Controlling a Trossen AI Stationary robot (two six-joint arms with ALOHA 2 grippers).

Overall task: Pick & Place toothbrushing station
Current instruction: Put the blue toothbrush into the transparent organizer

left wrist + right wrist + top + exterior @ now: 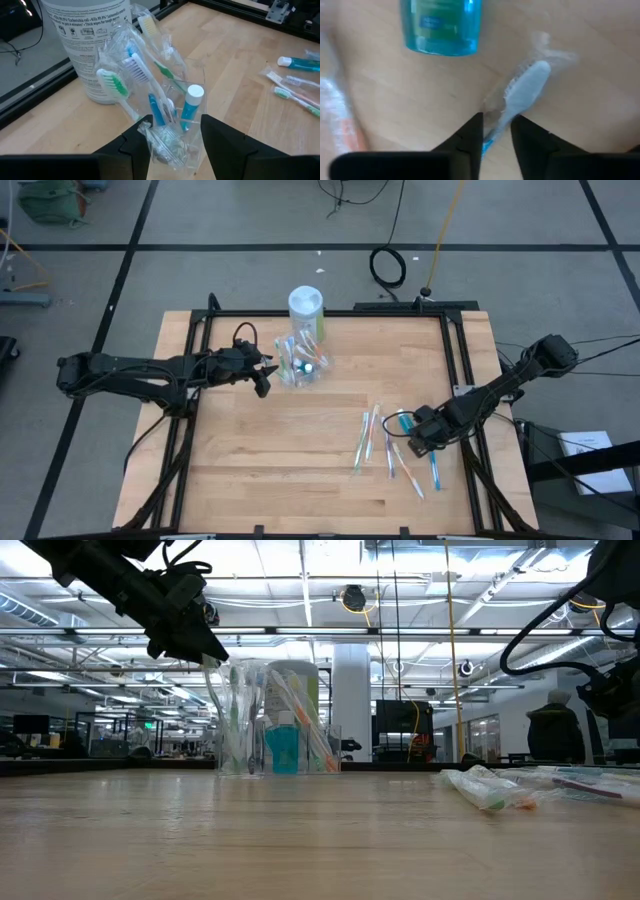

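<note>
The toothbrushing station (pixel 300 366), a small clear holder, stands upright on the wooden table with several wrapped toothbrushes (pixel 127 75) and a small blue tube (pixel 189 107) in it. My left gripper (pixel 175 137) is open at its left side, near its top (pixel 212 655), with the fingers above the holder's rim. My right gripper (pixel 418 438) points down at the table's right, closing on a wrapped white-headed toothbrush (pixel 527 85) lying beside a blue tube (pixel 442 25). My left gripper's fingers are above the holder's walls. My right gripper is closing on the wrapped toothbrush's neck (pixel 501 122), just behind the head, with its two fingers. The fingers come from above and lie across the brush, which lies flat on the table.
A taller white canister (pixel 306 305) stands just behind the holder, touching or nearly so. Several more wrapped toothbrushes (pixel 370 435) lie loose on the table's right half around my right gripper. The near left of the tabletop (pixel 250 470) is bare wood. Black frame rails (pixel 455 350) edge the table.
</note>
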